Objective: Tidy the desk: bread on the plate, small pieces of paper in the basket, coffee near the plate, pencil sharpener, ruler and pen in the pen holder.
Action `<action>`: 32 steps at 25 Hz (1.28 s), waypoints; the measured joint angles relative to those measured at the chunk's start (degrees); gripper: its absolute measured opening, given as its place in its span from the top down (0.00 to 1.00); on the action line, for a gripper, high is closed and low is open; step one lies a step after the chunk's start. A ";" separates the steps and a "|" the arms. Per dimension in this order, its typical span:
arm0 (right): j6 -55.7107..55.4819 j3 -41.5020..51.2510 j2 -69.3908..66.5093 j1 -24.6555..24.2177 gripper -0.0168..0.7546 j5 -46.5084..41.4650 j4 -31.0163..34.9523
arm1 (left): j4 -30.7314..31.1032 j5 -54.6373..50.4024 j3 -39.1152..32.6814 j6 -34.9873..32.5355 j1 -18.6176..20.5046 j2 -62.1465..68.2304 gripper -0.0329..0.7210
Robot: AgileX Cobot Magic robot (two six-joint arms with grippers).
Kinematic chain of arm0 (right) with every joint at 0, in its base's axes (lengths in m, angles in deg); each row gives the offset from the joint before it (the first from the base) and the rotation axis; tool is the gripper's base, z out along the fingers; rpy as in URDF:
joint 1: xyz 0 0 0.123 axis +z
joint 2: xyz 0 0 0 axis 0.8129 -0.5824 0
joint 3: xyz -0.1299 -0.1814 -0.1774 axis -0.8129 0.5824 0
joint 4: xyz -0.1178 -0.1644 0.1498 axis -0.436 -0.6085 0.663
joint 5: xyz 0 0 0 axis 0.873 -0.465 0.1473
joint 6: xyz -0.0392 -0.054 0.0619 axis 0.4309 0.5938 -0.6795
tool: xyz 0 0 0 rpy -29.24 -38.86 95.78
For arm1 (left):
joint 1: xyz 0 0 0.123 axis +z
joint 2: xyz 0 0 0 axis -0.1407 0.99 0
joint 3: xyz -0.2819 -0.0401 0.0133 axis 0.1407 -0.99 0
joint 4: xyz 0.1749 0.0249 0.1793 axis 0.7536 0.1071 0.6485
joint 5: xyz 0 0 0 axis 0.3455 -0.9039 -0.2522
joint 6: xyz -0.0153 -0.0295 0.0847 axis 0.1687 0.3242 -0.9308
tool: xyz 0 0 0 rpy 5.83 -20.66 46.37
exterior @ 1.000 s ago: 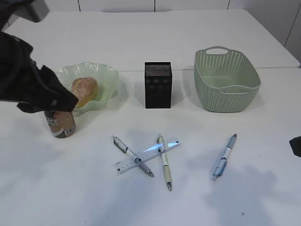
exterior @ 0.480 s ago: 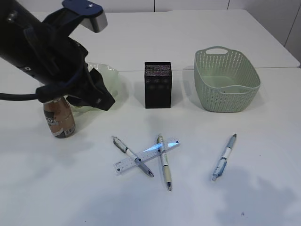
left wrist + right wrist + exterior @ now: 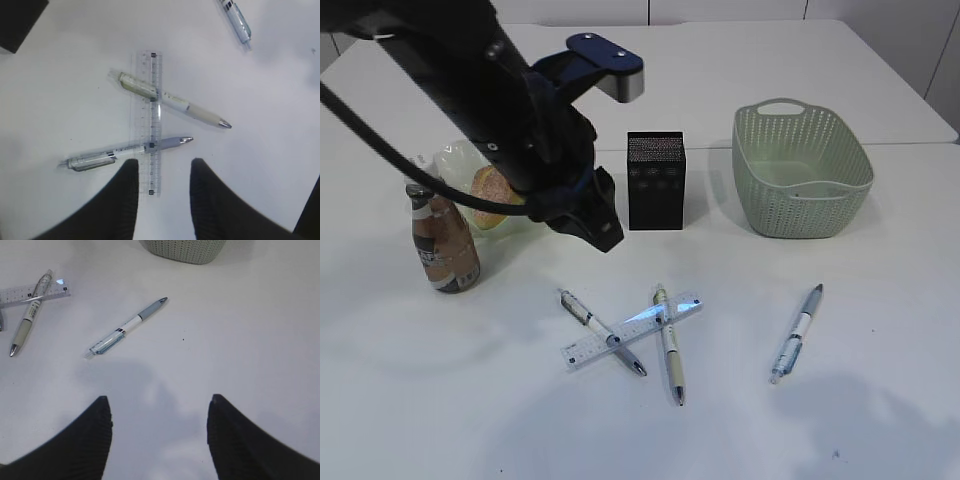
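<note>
I see a white counter (image 3: pixel 840 400) with my left arm stretched over its middle, its gripper (image 3: pixel 160 172) still well above the counter, pointing down toward a clear plastic ruler (image 3: pixel 151 125), fingers (image 3: pixel 122 195) spread with nothing between them. The ruler lies flat, marked with fine black lines, crossed by two pens: a cream and pale green pen (image 3: pixel 172 100) over its upper part, and a silver and lavender pen (image 3: pixel 125 152) near its lower end. A third pen, light blue and white (image 3: pixel 125 327), lies apart on the right side of the counter, in front of my right gripper (image 3: pixel 160 432), whose fingers (image 3: pixel 92 437) are also spread and empty. Behind the pens stands a black mesh pen holder (image 3: pixel 656 180), upright. To its right sits a pale green woven basket (image 3: pixel 800 170). To its left, partly hidden by my arm, a light green wavy plate (image 3: pixel 455 165) holds a round brown bread roll (image 3: pixel 488 185), and a brown coffee bottle (image 3: pixel 440 240) stands upright just beside the plate.
</note>
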 joint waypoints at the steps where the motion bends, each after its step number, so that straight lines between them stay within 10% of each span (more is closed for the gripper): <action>1: -0.11 0.00 0.00 0.00 0.36 0.00 -0.14 | 0.43 -1.00 1.29 -0.05 -0.29 1.06 0.63; 32: -0.84 0.03 0.00 0.00 0.36 -0.14 -1.46 | 1.82 -10.25 18.32 2.15 -4.70 21.13 0.47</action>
